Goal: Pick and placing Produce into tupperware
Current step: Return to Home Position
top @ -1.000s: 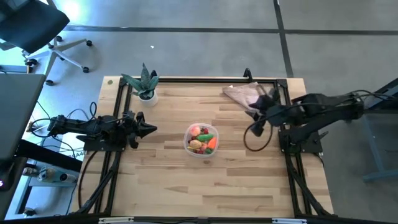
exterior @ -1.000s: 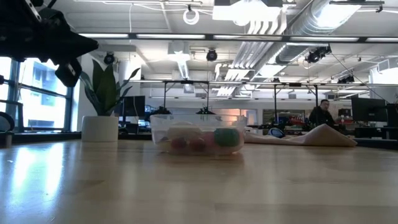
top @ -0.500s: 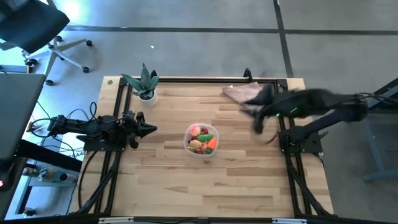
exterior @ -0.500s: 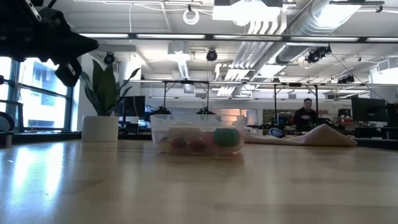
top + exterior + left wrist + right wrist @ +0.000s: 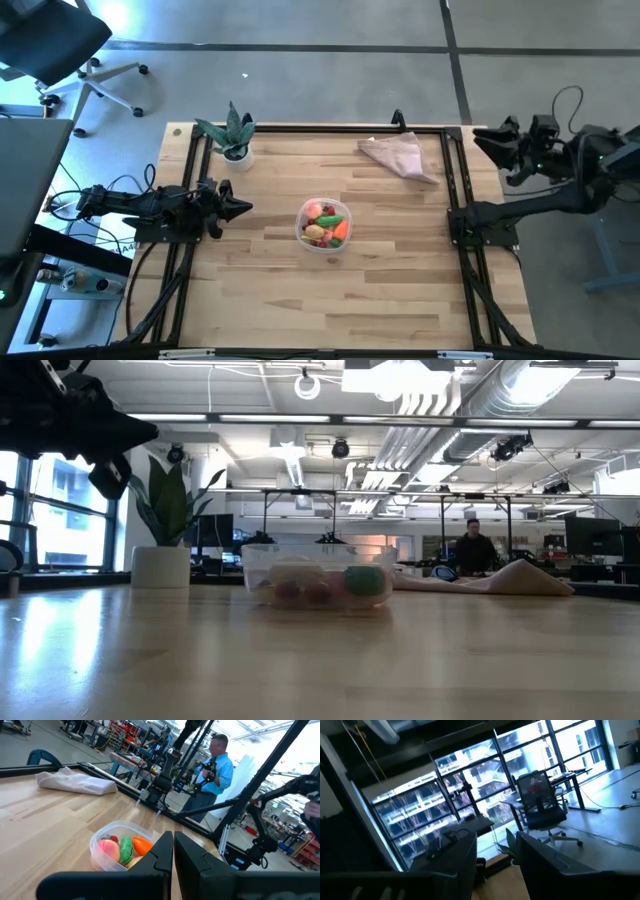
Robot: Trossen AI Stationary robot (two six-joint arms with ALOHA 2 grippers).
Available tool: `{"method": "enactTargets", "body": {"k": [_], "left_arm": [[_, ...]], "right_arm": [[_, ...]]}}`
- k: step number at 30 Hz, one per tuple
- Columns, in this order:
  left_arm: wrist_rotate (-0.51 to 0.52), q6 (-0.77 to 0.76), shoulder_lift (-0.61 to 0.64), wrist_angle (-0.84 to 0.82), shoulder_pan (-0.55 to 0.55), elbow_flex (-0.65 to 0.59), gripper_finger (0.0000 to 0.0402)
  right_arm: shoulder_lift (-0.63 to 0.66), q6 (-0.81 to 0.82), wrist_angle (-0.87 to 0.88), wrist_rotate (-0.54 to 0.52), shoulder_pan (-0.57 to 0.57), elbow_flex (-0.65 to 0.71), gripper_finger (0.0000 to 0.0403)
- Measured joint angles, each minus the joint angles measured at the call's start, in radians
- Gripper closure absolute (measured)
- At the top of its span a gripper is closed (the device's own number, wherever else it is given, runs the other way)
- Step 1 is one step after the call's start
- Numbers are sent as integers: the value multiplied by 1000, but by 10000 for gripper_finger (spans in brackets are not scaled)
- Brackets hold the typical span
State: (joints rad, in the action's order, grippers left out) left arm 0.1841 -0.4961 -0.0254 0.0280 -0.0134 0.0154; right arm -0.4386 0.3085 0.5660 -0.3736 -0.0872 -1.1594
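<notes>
Right hand [image 5: 492,140] at table [image 5: 400,300] edge; tupperware [image 5: 324,223] mouth-up

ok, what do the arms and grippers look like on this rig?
The left arm and right arm are matte black, built of jointed segments. The left gripper and right gripper each have two dark, flat fingers tapering toward the tips. Thin black cables loop off them. No markings visible.
</notes>
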Motion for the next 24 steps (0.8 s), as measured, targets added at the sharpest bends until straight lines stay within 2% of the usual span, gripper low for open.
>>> {"method": "enactTargets", "body": {"k": [5, 14, 19, 24], "left_arm": [[0, 0, 0, 0, 0, 0, 396], [0, 0, 0, 0, 0, 0, 397], [0, 0, 0, -1, 0, 0, 396], [-1, 0, 0, 0, 0, 0, 396]], "right_arm": [[167, 53, -72, 5, 0, 184, 282], [404, 60, -318, 64, 0, 482, 362], [435, 114, -389, 116, -1, 608, 388], [420, 158, -550, 169, -1, 736, 399]]}}
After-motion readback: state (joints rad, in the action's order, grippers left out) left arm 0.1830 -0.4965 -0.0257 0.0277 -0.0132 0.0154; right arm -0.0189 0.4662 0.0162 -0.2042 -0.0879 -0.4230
